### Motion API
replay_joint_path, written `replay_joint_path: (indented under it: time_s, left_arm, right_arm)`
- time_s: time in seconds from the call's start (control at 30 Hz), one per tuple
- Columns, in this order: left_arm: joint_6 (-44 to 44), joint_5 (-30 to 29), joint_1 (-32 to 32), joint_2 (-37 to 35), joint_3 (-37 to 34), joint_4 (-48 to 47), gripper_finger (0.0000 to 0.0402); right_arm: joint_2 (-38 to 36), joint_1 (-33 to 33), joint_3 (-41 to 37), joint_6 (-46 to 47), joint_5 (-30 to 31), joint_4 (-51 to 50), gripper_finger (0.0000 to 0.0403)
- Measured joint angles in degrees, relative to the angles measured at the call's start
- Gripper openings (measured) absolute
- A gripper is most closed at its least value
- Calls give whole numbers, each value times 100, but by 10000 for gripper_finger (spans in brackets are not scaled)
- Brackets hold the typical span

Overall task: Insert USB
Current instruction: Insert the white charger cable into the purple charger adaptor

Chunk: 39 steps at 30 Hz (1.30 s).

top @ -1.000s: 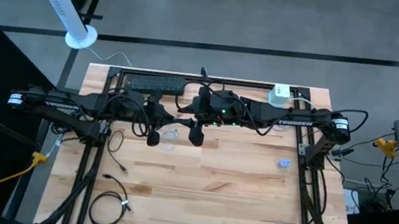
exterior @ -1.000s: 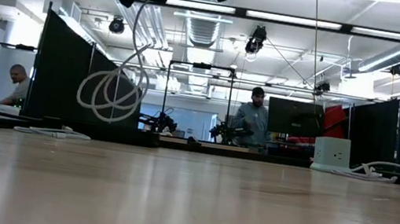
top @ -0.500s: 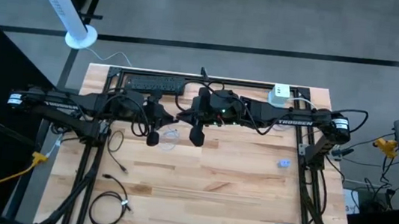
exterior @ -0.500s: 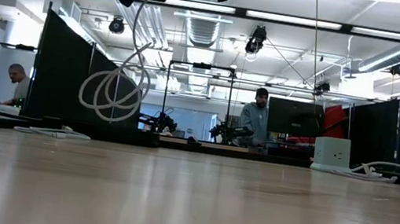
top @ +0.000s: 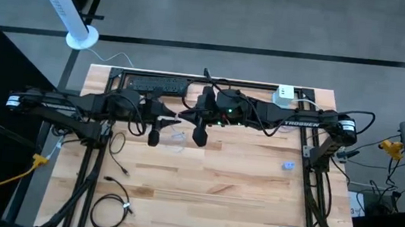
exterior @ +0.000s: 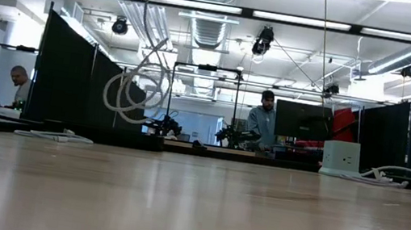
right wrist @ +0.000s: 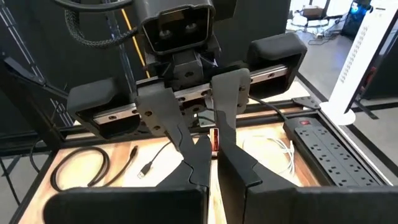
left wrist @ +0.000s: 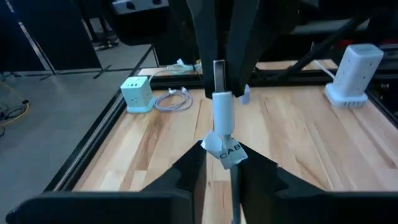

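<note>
A white USB cable is held high above the table's middle. Its plug (left wrist: 222, 112) carries a paper tag (left wrist: 227, 153), and its slack loops (exterior: 137, 88) hang below. My right gripper (right wrist: 211, 149) reaches in from the table's right and is shut on the plug's metal tip. My left gripper (left wrist: 219, 177) faces it from the table's left, a little open, one finger on each side of the plug's white sleeve and tag. In the high view the left gripper (top: 173, 115) and right gripper (top: 187, 116) meet tip to tip. My right gripper pinches the plug's metal tip (left wrist: 219, 73) between its two fingers. They come in level from the table's right and lie along the plug. The plug is clear of the table and the cable hangs slack behind it. My left gripper flanks the white sleeve (left wrist: 224, 124); whether it touches, I cannot tell.
A black power strip (top: 157, 85) lies along the far edge and a white socket cube (top: 285, 96) stands at the far right. Black cables (top: 111, 207) lie near the left front, a small blue piece (top: 287, 166) at the right. People stand in the room beyond (exterior: 260, 121).
The hanging loops of the white cable have swung toward the table's right and sit slightly higher than before. Both arms stay meeting above the table's middle.
</note>
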Motion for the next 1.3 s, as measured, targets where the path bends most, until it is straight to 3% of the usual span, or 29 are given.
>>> replay_joint_path:
  time_s: [0.33,1.07,1.3]
  left_arm:
    - [-160,28,0,-264,13,244,91]
    - [-262,309,4,-110,9,-101,63]
    - [-355,303,4,11,9,-94,7]
  right_arm:
    - [0,0,-13,-198,-55,-13,1]
    - [0,2,-13,-264,-61,-12,1]
    - [0,2,-20,-262,-69,-73,1]
